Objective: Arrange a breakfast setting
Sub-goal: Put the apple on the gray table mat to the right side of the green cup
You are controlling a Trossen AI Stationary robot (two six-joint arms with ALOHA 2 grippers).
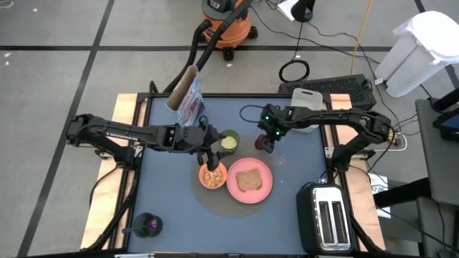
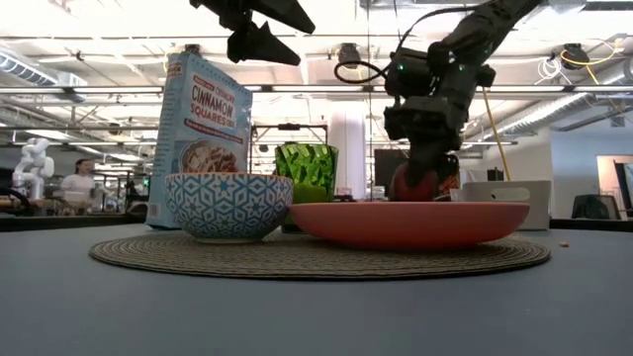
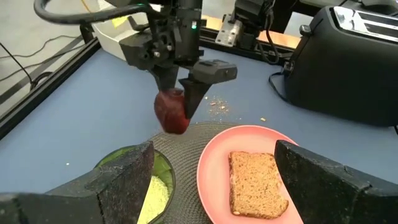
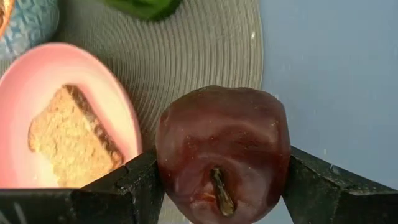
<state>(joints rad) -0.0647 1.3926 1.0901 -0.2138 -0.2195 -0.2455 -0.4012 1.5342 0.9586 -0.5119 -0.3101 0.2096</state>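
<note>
**Apple held over the mat's edge, beside the plate**

The dark-red apple [image 4: 222, 149] sits clamped between the two fingers of the right gripper [image 1: 267, 143], stem end facing the wrist camera, the fingers pressing on its two sides. In the left wrist view the apple [image 3: 171, 112] hangs low over the rim of the round woven mat [image 1: 215, 204], close to the pink plate [image 1: 262, 188] but not on it. The right arm reaches in from the table's right side, bent at the elbow, with its gripper pointing down.

On the plate lies a slice of brown toast [image 1: 249, 180], flat and near the middle. Just beside the plate, touching or nearly so, is the small bowl [image 1: 212, 175], orange inside and blue-patterned outside, holding cereal. Behind the bowl stands the green cup [image 1: 229, 142], and farther back the blue cereal box [image 1: 188, 95] stands upright on the table.

The left gripper [image 1: 209, 155] hovers above the bowl with its fingers spread wide and nothing between them; its arm stretches across from the table's left side. A toaster [image 1: 328, 216] sits at the near right corner, and a dark cup stands well apart at the near left
</note>
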